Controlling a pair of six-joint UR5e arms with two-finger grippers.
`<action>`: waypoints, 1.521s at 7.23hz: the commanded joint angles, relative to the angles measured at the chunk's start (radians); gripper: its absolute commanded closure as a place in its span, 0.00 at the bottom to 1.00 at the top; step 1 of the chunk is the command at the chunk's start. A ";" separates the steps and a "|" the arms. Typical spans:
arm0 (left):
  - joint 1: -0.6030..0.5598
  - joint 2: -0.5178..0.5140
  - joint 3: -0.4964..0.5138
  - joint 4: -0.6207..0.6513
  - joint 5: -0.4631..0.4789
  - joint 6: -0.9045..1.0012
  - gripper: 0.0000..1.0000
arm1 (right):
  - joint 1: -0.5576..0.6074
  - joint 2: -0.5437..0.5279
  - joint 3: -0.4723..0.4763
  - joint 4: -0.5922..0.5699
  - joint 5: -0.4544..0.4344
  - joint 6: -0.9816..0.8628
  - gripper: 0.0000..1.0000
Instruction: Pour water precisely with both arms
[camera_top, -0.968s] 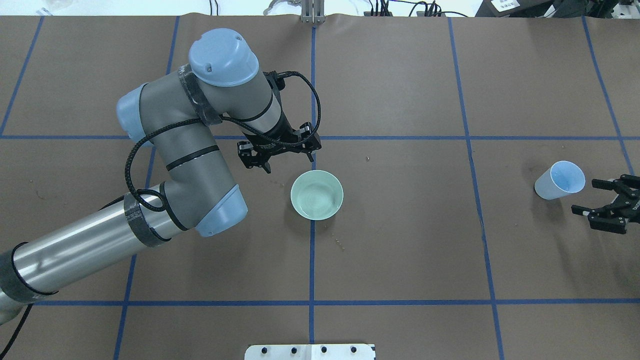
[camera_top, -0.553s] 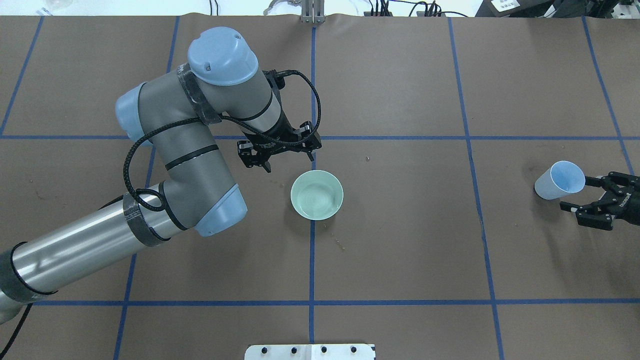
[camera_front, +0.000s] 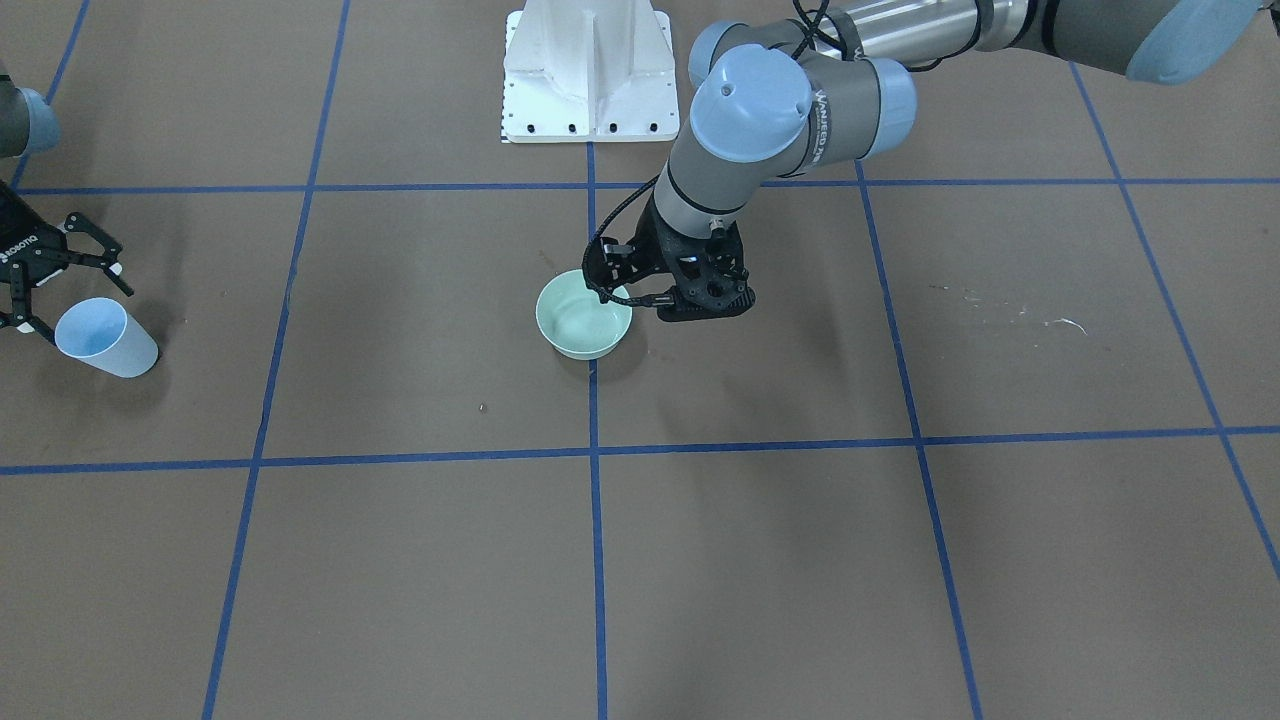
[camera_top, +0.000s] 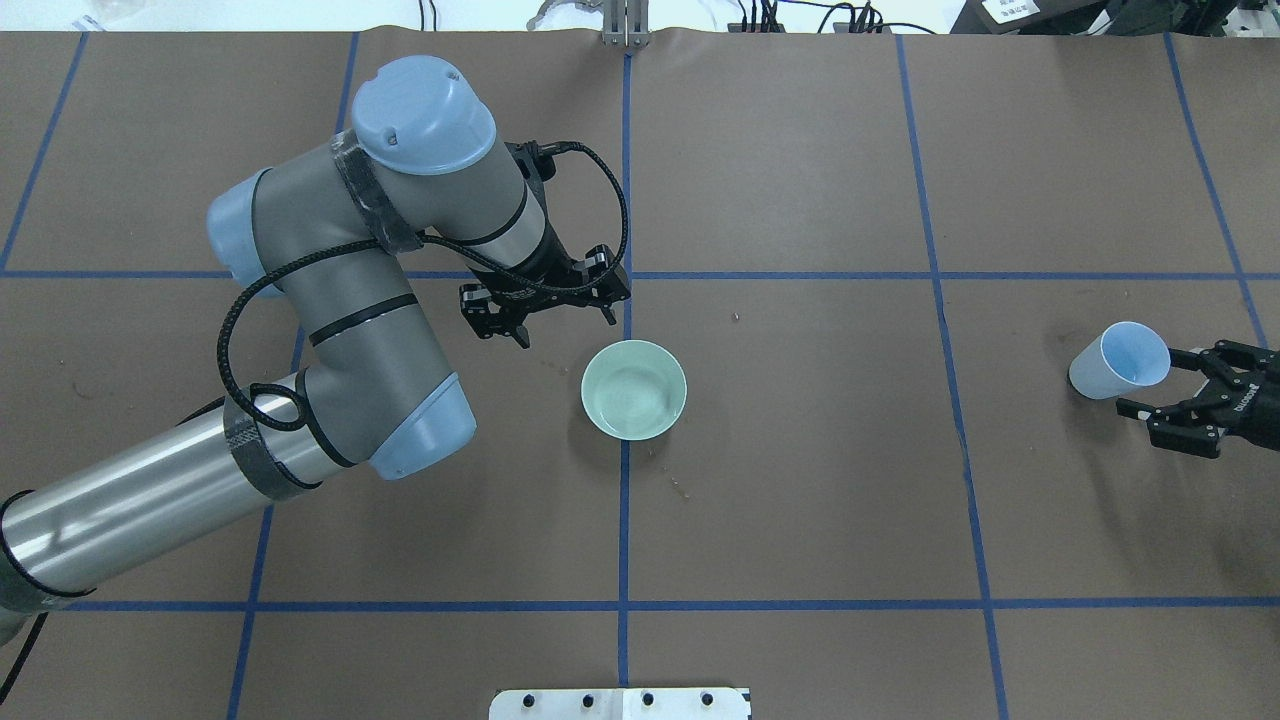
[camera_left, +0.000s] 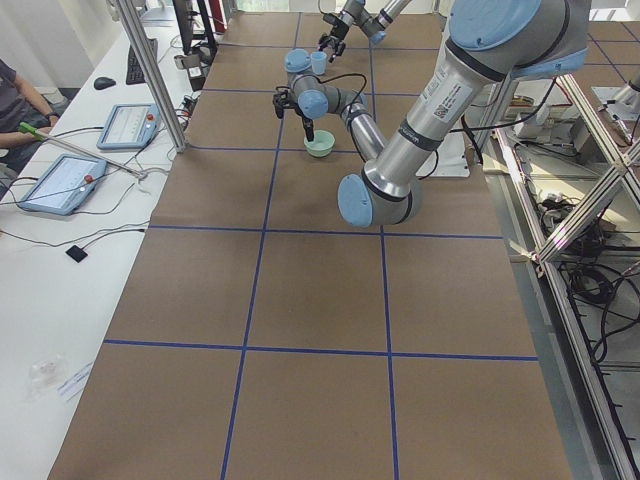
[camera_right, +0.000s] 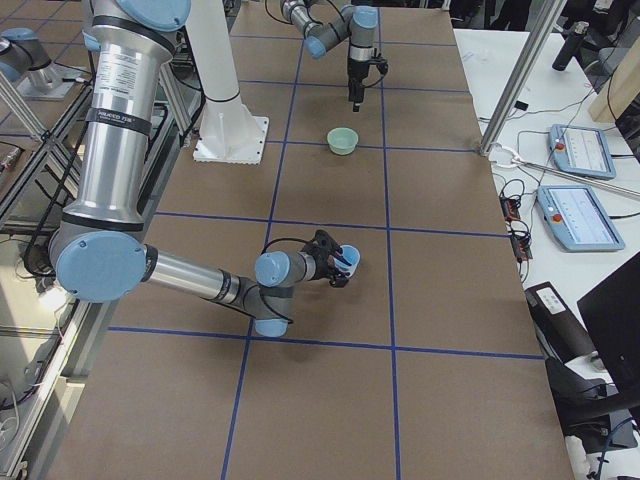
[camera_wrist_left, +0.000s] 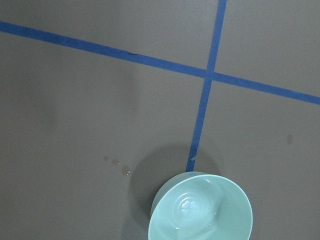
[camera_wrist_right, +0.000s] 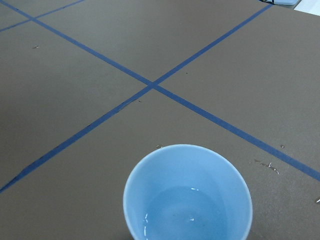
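Observation:
A mint-green bowl (camera_top: 634, 390) stands at the table's middle, with rippled clear water (camera_wrist_left: 192, 210) in its bottom. My left gripper (camera_top: 565, 325) is open and empty, just beyond the bowl's far-left rim and apart from it; it also shows in the front view (camera_front: 690, 295). A light blue cup (camera_top: 1120, 362) stands upright at the far right, with a little water (camera_wrist_right: 190, 217) glinting inside. My right gripper (camera_top: 1160, 383) is open, one finger on each side of the cup near its rim. The wrist views show no fingers.
The white pedestal (camera_front: 590, 70) stands at the robot's edge of the table. Small water drops (camera_wrist_left: 122, 170) lie on the brown cover near the bowl. Blue tape lines (camera_top: 625, 500) grid the table. A side bench holds tablets (camera_left: 60, 180), with an operator at the left view's edge.
My right gripper has moved in to the cup and now flanks it, still open. My left arm has drawn back a little to the left, away from the bowl.

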 joint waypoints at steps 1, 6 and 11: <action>-0.002 0.003 -0.001 0.000 0.000 0.000 0.01 | -0.020 0.002 -0.020 0.010 -0.015 0.003 0.02; -0.005 0.008 -0.002 0.000 0.001 0.002 0.01 | -0.022 0.039 -0.052 0.013 -0.043 0.006 0.02; -0.008 0.008 -0.002 0.000 0.000 0.002 0.01 | -0.022 0.059 -0.066 0.016 -0.046 0.041 0.02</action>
